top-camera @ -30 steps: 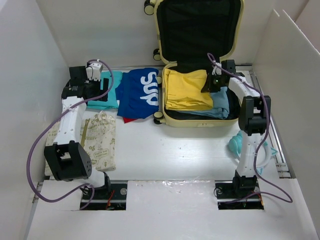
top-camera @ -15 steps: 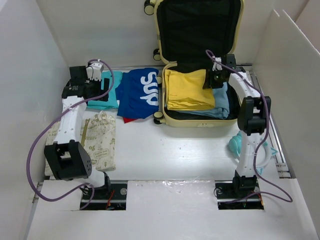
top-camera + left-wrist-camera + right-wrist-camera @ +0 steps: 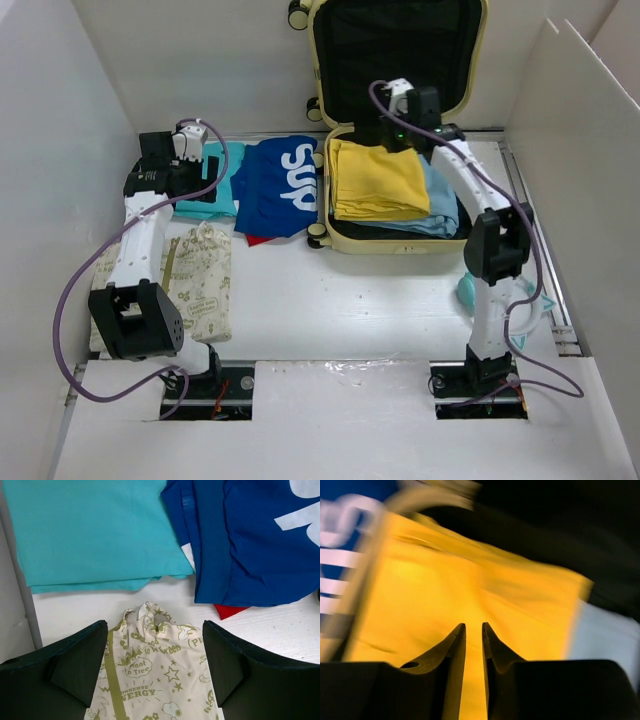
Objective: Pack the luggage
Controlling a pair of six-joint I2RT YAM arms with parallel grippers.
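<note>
The pale yellow luggage [image 3: 390,243] lies open at the back, its black-lined lid [image 3: 400,50] upright. A folded yellow garment [image 3: 375,180] lies in it on a light blue garment [image 3: 445,205]. My right gripper [image 3: 397,133] hangs over the far edge of the yellow garment, fingers nearly together and empty. In the right wrist view the gripper [image 3: 473,626] is above the blurred yellow garment [image 3: 470,580]. My left gripper [image 3: 200,205] is open and empty over the top of a printed cream bag [image 3: 200,280]; in the left wrist view the gripper [image 3: 155,630] is above that bag [image 3: 155,680].
A teal shirt [image 3: 95,530] and a blue shirt with white letters [image 3: 255,540] lie left of the luggage, a red piece [image 3: 230,611] under the blue one. A teal item [image 3: 470,290] sits by the right arm. White walls [image 3: 60,150] enclose the table.
My right gripper has lifted off the yellow garment's right side and swung up and left toward the lid hinge. The left arm has not moved.
</note>
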